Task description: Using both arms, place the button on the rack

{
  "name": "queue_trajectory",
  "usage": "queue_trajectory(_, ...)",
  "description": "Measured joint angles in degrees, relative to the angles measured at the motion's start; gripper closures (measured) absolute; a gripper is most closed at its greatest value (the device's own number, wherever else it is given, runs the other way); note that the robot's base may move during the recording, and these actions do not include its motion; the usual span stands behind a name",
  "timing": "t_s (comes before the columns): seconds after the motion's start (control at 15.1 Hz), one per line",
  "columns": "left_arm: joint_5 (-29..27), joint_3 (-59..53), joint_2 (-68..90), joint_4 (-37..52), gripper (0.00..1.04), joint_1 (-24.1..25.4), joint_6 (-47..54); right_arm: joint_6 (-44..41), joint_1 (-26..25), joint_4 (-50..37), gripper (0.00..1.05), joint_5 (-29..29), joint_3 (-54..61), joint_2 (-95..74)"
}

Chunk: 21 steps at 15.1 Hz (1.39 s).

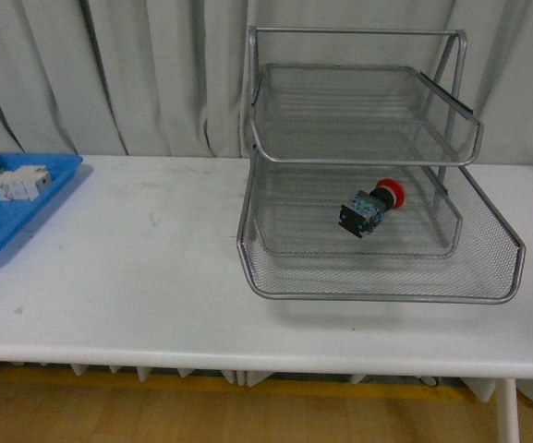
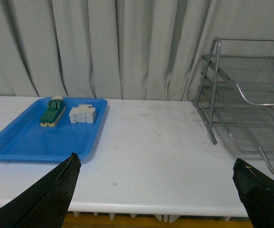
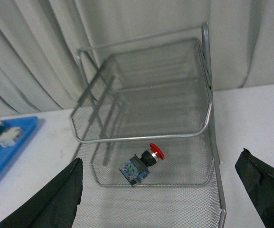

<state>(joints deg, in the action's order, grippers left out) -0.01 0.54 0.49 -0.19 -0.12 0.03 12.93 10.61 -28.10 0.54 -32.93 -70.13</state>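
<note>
And here's the rack (image 1: 377,175), standing on the right half of the white counter (image 1: 137,277), back near the curtain (image 1: 109,74), with the button (image 1: 371,206) lying on its side in the lower tray, red cap pointing toward the right edge. Over at the left edge, a blue tray (image 1: 17,212) holds a white component (image 1: 20,183), partly cut off by the frame.

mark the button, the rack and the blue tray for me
button (image 1: 374,205), front view, on its black body just behind the red cap.
rack (image 1: 381,293), front view, on the front rim of the lowest tray.
blue tray (image 2: 30,141), left wrist view, on its bare floor in front of the parts.
</note>
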Motion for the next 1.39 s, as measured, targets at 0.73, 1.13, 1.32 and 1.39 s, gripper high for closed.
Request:
queue_trajectory(0.73,0.0,0.0,0.0,0.0,0.07,0.0,0.0,4.6,10.8,21.1,0.56,-0.9,-17.3,-24.4)
queue_trajectory(1.13,0.0,0.0,0.0,0.0,0.07,0.0,0.0,5.9,11.5,19.3,1.03,0.0,-7.6,-28.9)
queue_trajectory(1.32,0.0,0.0,0.0,0.0,0.07,0.0,0.0,5.4,11.1,18.1,1.03,0.3,-7.4,-31.2)
queue_trajectory(1.39,0.0,0.0,0.0,0.0,0.07,0.0,0.0,5.0,10.6,18.2,1.03,0.3,-8.3,-32.0)
